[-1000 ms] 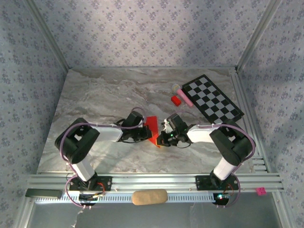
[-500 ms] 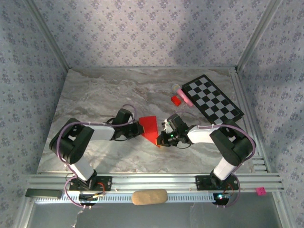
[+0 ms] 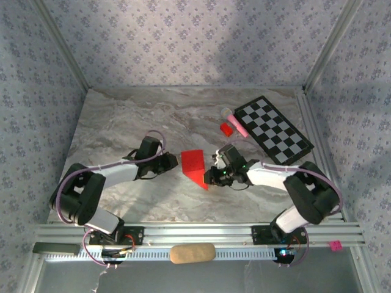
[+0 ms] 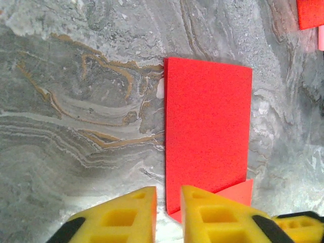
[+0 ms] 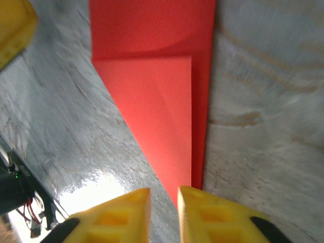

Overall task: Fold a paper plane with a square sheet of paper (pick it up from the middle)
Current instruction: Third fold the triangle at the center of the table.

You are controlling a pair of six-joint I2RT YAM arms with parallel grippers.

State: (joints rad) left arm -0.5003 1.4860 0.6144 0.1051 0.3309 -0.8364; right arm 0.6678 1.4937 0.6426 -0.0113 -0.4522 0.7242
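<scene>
The square sheet of paper [image 3: 194, 166] lies creased smaller on the marble table, bright red, with a squarish far part and a pointed near end. In the left wrist view the paper [image 4: 207, 131] is a flat rectangle with a paler flap at its near corner. The right wrist view has the paper [image 5: 157, 101] tapering to a point toward the fingers. My left gripper [image 3: 173, 162] [image 4: 168, 195] sits just left of the sheet, open a little, its narrow gap holding nothing. My right gripper [image 3: 211, 176] [image 5: 163, 195] sits at the paper's pointed end, also slightly open and holding nothing.
A small red block [image 3: 226, 129] [image 4: 310, 12] and a pink stick [image 3: 237, 124] lie beyond the paper. A checkerboard mat [image 3: 273, 126] covers the far right. Patterned walls enclose the table. A tan pad [image 3: 192, 253] rests on the rail in front.
Both grippers have parted slightly from shut. The left arm has drawn back to the left, off the paper. The red sheet now lies flatter on the table.
</scene>
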